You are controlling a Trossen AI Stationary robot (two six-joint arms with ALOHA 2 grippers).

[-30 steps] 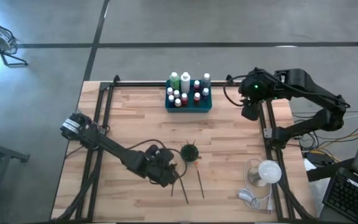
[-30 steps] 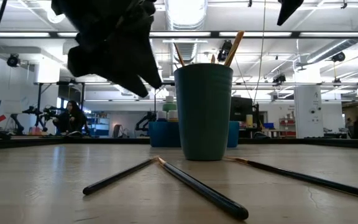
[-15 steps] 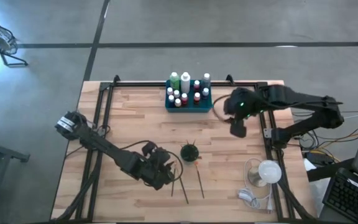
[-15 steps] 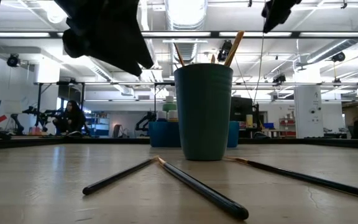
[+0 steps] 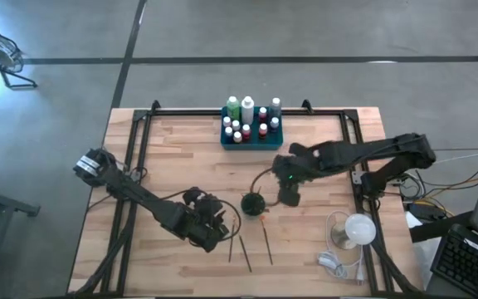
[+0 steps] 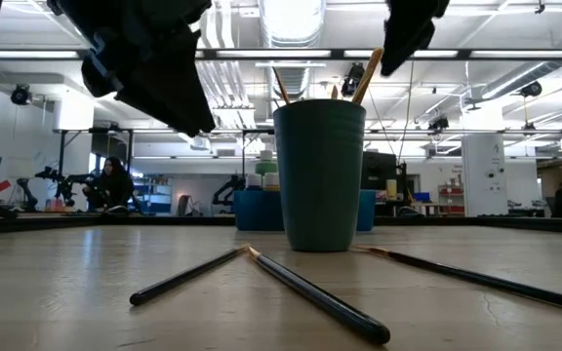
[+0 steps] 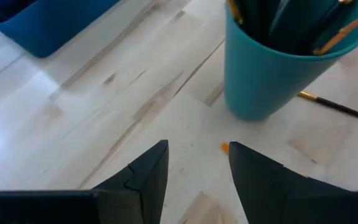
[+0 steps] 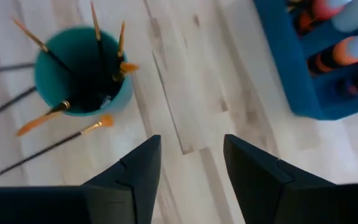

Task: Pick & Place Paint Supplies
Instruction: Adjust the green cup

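Observation:
A dark green cup (image 5: 253, 203) stands mid-table with several paintbrushes (image 8: 95, 37) upright in it. Three more brushes (image 6: 315, 297) lie flat on the wood near it, toward the near edge. The teal tray (image 5: 251, 137) at the far edge holds the white-capped bottles (image 5: 247, 112). My left gripper (image 5: 214, 226) hovers open just left of the cup, and in the left wrist view my left gripper (image 7: 197, 162) has bare wood between its fingers. My right gripper (image 5: 289, 195) hangs open above the table just right of the cup; in its own view my right gripper (image 8: 191, 158) has nothing between its fingers.
Black frame rails (image 5: 135, 166) run along the table's left side and black frame rails (image 5: 357, 162) along its right. A white round object (image 5: 357, 230) with cables sits at the near right. Bare wood lies between cup and tray. A person (image 6: 115, 183) sits far back in the room.
My right gripper has swung from the far right corner down and toward the table's middle, ending just right of the cup. My left gripper has drawn a little toward the table's left edge, away from the cup, rolling slightly. Cup, brushes and tray stay put.

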